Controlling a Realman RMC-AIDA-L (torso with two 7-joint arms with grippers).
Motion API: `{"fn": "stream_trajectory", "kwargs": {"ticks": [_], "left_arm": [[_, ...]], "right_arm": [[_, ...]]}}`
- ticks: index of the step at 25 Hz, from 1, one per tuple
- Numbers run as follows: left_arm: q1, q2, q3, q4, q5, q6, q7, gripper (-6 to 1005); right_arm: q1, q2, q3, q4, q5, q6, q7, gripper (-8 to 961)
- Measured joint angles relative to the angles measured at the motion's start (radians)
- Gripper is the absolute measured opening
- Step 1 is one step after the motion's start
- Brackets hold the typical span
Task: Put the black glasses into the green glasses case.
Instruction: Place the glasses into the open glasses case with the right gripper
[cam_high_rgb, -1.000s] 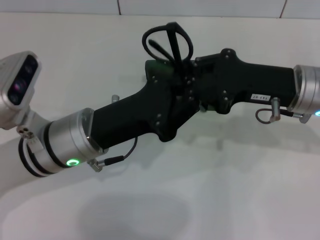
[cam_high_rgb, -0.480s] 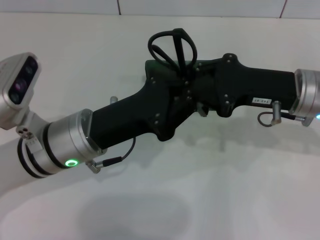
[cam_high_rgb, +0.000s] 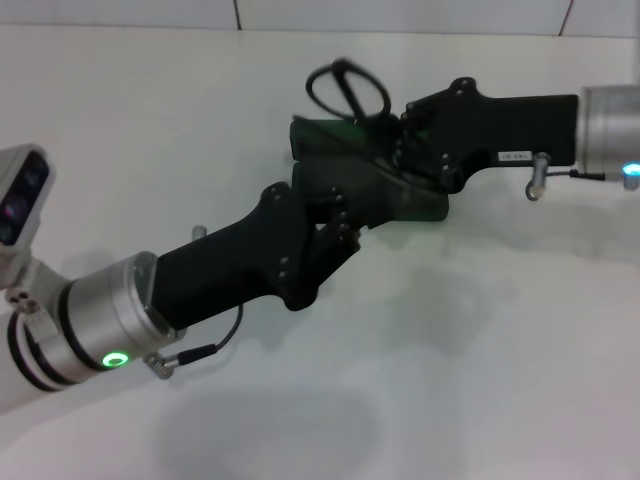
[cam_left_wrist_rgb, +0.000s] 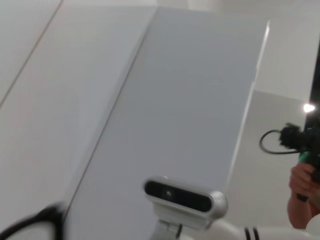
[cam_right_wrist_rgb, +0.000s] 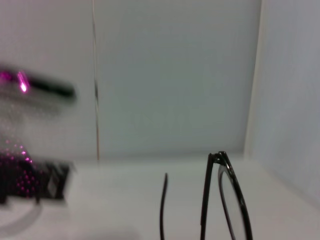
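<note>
One pair of black thin-framed glasses (cam_high_rgb: 349, 92) stands up from the right gripper, above the dark green rectangular glasses case (cam_high_rgb: 370, 180). Within the last second the left gripper (cam_high_rgb: 320, 215) has drawn back and lower, uncovering the case; the right gripper (cam_high_rgb: 405, 140) has moved lower. The right gripper is mostly closed; the left gripper's finger state cannot be told. Insertion appears imminent, not done.

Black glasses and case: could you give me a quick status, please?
Right gripper at black glasses, above green glasses case. Left gripper clear of case. Nothing blocking.
</note>
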Motion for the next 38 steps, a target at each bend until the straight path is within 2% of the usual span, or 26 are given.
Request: {"fn": "stream_trajectory", "kwargs": {"ticks": [3,6,11,15,20,22,27,30,33,38], "left_arm": [[0.019,0.001,-0.005,0.000,0.000,0.000,0.005,35],[0.022,0.001,-0.005,0.000,0.001,0.000,0.007,35],[0.035,-0.001,-0.005,-0.001,0.001,-0.003,0.019,35],[0.044,-0.001,-0.006,-0.001,-0.003,-0.006,0.021,35],[0.043,-0.001,-0.007,-0.002,-0.007,-0.008,0.021,35],[0.040,0.000,-0.007,-0.002,-0.007,-0.008,0.021,35],[0.031,0.000,-0.008,-0.011,-0.007,-0.021,0.021,35],[0.029,0.000,-0.008,-0.012,-0.008,-0.026,0.021,35],[0.025,0.001,-0.009,-0.012,-0.009,-0.027,0.021,35],[0.010,0.000,-0.009,-0.006,-0.009,-0.026,0.015,35]], "right_arm": [[0.044,0.024,0.000,-0.071,-0.222,0.078,0.125,160],[0.092,0.045,-0.033,-0.086,-0.384,0.156,0.215,161],[0.135,0.046,-0.184,-0.081,-0.435,0.305,0.302,163],[0.147,0.048,-0.229,-0.076,-0.459,0.376,0.329,165],[0.161,0.047,-0.242,-0.059,-0.465,0.403,0.337,167],[0.155,0.047,-0.240,-0.077,-0.460,0.375,0.337,168],[0.074,0.043,-0.198,-0.212,-0.377,0.259,0.338,170],[0.020,0.043,-0.073,-0.260,-0.271,0.119,0.321,171],[-0.019,0.041,0.045,-0.254,-0.175,-0.024,0.278,173],[-0.064,0.040,0.155,-0.223,-0.101,-0.184,0.227,175]]}}
